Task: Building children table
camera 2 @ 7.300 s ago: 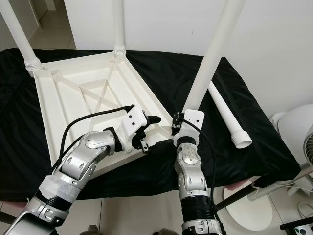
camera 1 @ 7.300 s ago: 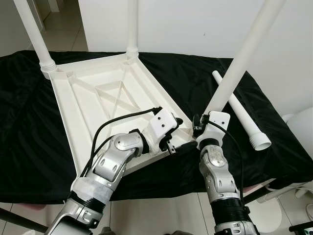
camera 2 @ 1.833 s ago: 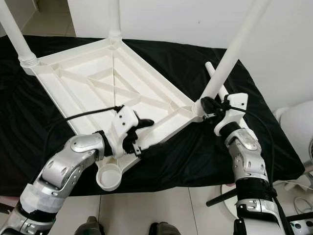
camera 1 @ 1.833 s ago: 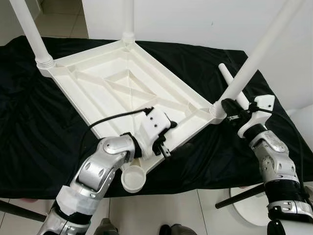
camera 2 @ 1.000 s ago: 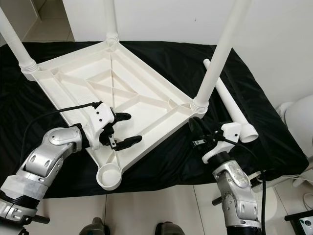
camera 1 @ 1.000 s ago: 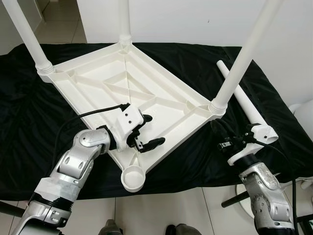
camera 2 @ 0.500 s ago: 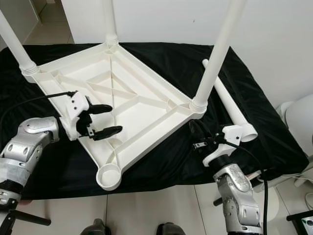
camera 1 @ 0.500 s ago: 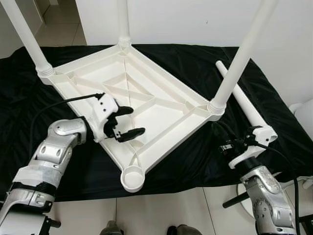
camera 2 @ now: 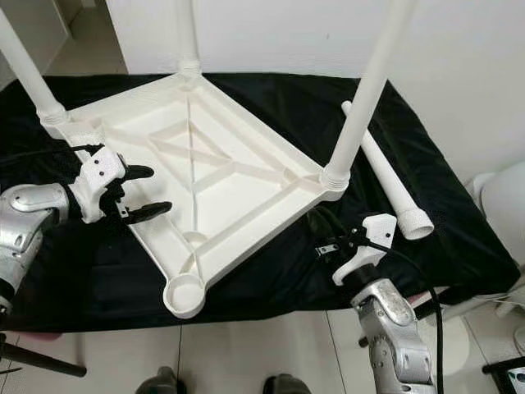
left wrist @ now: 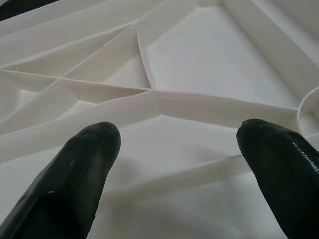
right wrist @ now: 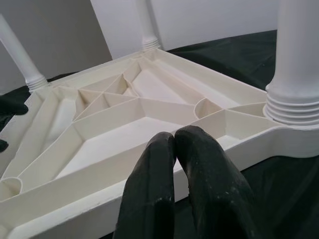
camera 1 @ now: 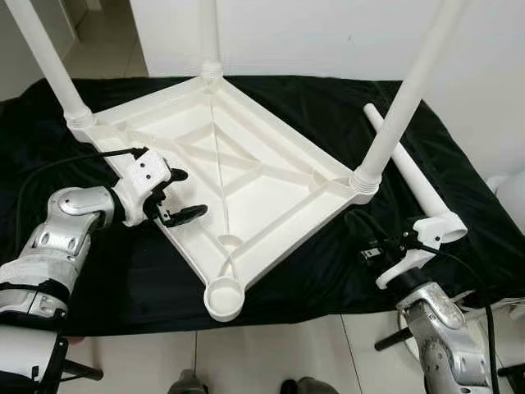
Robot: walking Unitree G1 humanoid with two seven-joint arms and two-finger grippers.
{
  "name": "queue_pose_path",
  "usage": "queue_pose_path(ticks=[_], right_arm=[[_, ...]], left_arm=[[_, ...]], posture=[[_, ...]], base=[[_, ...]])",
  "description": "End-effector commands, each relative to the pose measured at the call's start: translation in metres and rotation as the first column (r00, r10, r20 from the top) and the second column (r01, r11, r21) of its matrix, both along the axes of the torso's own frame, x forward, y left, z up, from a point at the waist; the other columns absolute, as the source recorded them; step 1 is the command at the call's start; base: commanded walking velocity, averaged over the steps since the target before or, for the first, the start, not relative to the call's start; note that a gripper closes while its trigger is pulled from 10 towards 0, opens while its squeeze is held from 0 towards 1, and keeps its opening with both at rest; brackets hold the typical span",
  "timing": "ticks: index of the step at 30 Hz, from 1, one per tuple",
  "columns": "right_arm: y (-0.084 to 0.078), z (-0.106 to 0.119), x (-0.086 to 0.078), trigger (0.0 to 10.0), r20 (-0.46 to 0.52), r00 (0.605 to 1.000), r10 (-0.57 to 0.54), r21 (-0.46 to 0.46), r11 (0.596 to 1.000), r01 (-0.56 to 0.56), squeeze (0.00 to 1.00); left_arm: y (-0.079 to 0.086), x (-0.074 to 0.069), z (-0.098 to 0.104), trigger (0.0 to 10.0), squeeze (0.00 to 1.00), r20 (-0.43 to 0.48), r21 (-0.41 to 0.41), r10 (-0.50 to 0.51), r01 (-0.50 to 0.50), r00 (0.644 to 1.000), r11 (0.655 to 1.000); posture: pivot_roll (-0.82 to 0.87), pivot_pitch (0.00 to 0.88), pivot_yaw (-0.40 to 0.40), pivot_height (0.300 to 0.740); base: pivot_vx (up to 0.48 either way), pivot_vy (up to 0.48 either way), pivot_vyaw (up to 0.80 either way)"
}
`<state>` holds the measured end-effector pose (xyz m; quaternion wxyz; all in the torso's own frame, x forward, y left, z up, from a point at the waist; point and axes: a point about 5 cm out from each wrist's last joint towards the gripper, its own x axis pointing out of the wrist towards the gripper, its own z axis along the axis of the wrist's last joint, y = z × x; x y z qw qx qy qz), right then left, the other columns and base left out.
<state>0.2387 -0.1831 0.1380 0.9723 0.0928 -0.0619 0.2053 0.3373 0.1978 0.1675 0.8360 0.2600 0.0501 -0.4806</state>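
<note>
A white children's table top [camera 1: 246, 176] lies upside down on a black cloth [camera 1: 312, 107]. Three white legs stand in its corners: back left [camera 1: 51, 61], back middle [camera 1: 210, 37] and right [camera 1: 404, 98]. The front corner socket [camera 1: 223, 297] is empty. A loose fourth leg [camera 1: 408, 172] lies on the cloth to the right. My left gripper [camera 1: 184, 195] is open at the top's left rim, its fingers [left wrist: 84, 169] over the ribbed underside. My right gripper [right wrist: 174, 135] is shut on nothing, low over the cloth just in front of the right leg's base [right wrist: 294, 107].
The cloth-covered surface ends at a front edge [camera 1: 271, 316] with tiled floor below. A white wall [camera 1: 328, 33] stands close behind. A white rounded object [camera 2: 504, 201] sits off the right side.
The table top has been turned on the cloth. My left gripper let go of the front rim and swung left, open. My right gripper left the right leg's base and dropped back, shut.
</note>
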Motion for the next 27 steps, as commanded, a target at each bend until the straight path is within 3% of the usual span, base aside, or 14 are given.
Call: queue_pose_path(ticks=[1,12,19,27], right_arm=[[-0.001,0.0,-0.004,10.0,-0.007,1.0,0.012,-0.009,1.0,-0.013,0.0],[-0.003,-0.002,-0.007,10.0,-0.025,0.999,0.037,-0.04,0.998,-0.038,0.0],[-0.002,-0.001,-0.008,10.0,-0.026,0.998,0.053,-0.052,0.997,-0.054,0.0],[-0.002,0.001,-0.01,10.0,-0.025,0.998,0.052,-0.056,0.997,-0.053,0.0]], left_arm=[[-0.005,-0.015,-0.008,10.0,0.0,-0.116,0.055,-0.236,0.244,0.965,0.968],[-0.006,-0.017,-0.015,10.0,0.0,-0.161,0.14,-0.367,0.39,0.916,0.91],[-0.009,-0.017,-0.023,10.0,0.0,-0.194,0.174,-0.393,0.426,0.899,0.888],[-0.02,-0.008,-0.023,10.0,0.0,-0.169,0.185,-0.375,0.403,0.911,0.896]], posture=[[0.04,0.014,-0.013,0.74],[0.04,0.01,-0.015,0.74],[0.03,0.017,-0.008,0.74],[0.01,0.025,-0.002,0.74]], base=[[0.0,0.0,0.0],[0.0,0.0,0.0],[0.0,0.0,0.0],[0.0,0.0,0.0]])
